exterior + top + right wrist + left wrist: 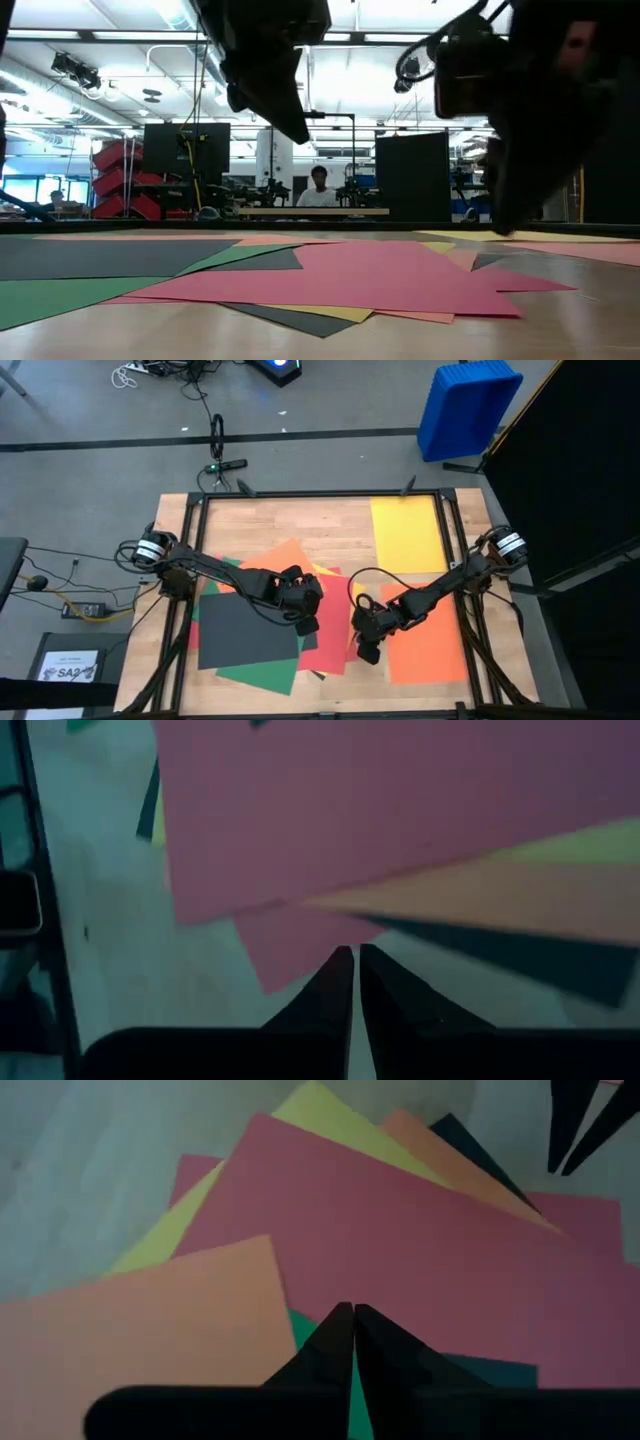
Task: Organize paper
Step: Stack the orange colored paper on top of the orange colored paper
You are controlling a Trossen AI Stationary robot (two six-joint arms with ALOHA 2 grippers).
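Both arms reach inward from opposite sides, elbows bent, wrists angled down. The left pincer (308, 625) and the right pincer (366, 654) hang near each other, each with fingers pressed together, holding nothing.

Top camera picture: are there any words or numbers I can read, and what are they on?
"SA2": on the small white sheet lying beside the table's near-left corner.
The smaller print above it on that sheet is too tiny to read.
The coloured paper carries no writing.
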